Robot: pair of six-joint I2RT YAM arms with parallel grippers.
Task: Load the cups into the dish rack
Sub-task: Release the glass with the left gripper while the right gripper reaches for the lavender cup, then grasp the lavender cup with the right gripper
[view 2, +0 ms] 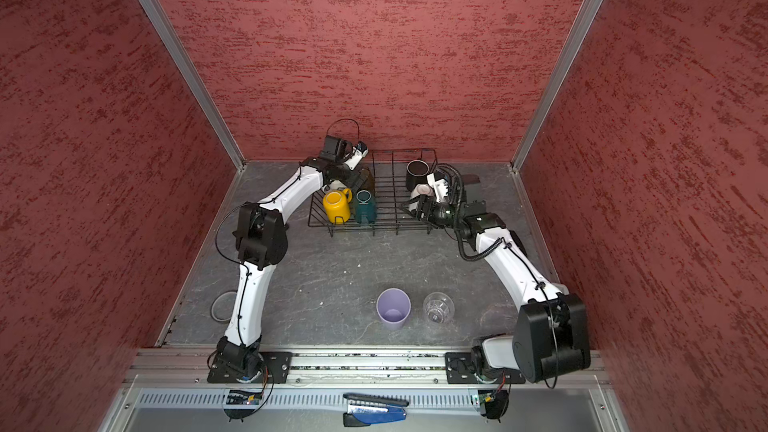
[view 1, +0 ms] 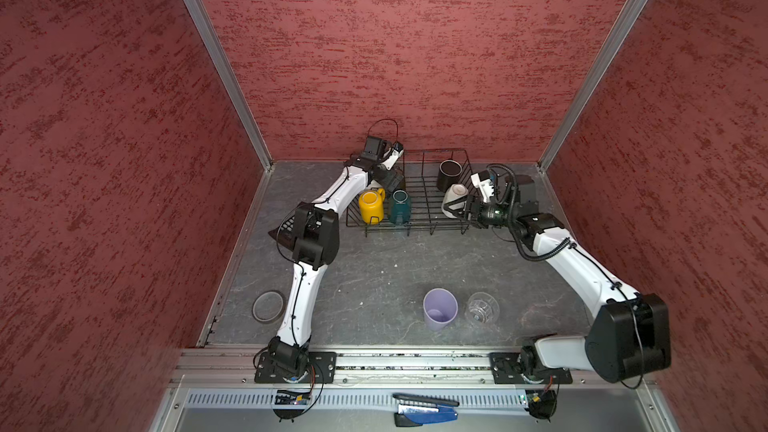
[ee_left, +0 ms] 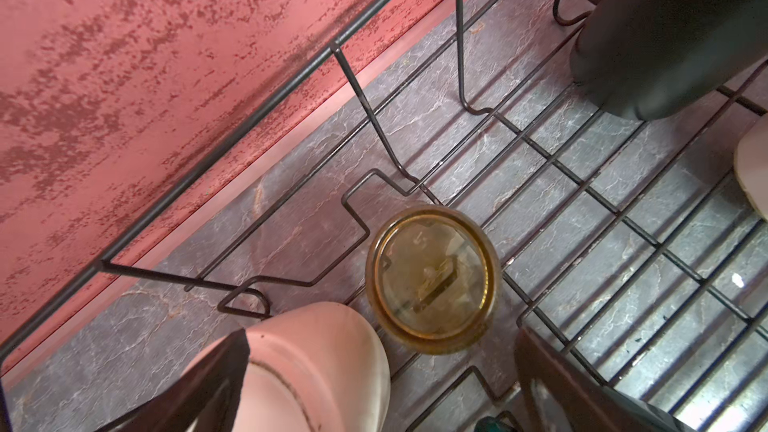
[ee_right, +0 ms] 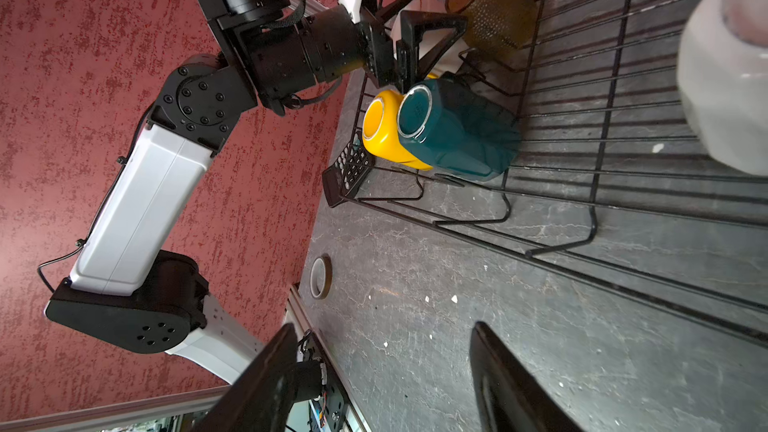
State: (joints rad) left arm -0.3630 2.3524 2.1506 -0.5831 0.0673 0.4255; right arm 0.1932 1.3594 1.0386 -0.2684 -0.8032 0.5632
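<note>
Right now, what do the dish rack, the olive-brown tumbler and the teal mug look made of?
Dish rack: thin metal wire, likely coated matte black; joints look welded.
Olive-brown tumbler: translucent tinted plastic or glass, can't tell which; rack wires show through it.
Teal mug: glazed ceramic by the look; glossy faceted body, pale bare ring on its upturned base.

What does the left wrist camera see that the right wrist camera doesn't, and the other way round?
Only the left wrist view clearly shows the black mug, and it looks straight onto the round end of the olive-brown tumbler. Only the right wrist view shows the yellow mug, the teal mug, the remote control, the tape ring and the left arm. Both show the dish rack, the tumbler inside it, and the grey table.
</note>
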